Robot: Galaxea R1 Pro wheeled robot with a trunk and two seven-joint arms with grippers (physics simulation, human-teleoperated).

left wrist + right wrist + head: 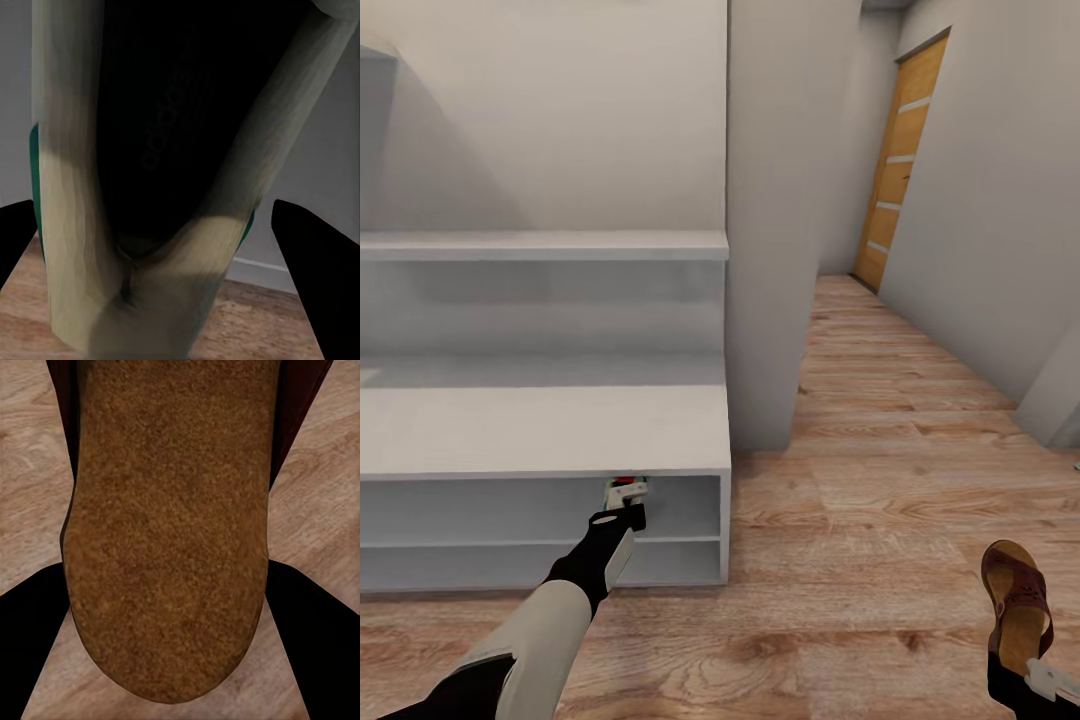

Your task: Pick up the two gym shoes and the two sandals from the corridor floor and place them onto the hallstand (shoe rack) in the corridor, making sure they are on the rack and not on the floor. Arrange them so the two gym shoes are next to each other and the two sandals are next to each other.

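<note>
The cream lace-up gym shoe with green side stripe and red tongue label [626, 490] sits at the mouth of the upper open slot of the pale grey hallstand [540, 430], just under the edge of its broad low top. The left gripper [622, 515] is open around it: in the left wrist view the shoe's dark opening and cream collar [161, 187] run between the two black fingers [319, 262], with the grey unit behind and a strip of floor below. The gripper is around the shoe's heel end so that the toe can go into the slot first, which probably explains the low, outstretched arm.

Far off to the right, near the bottom corner of the head view, the dark brown leather sandal with tan footbed and straps [1015, 595] is gripped by the right gripper [1045, 680] at its near end. The right wrist view shows the rough tan footbed [169, 525] between the black fingers [315, 630], with the light brown wood-plank corridor floor [880, 480] beneath; whether it is lifted clear I cannot tell. It seems to be kept waiting while the shoe is placed.

A wooden door [900, 160] closes the far end of the corridor.
</note>
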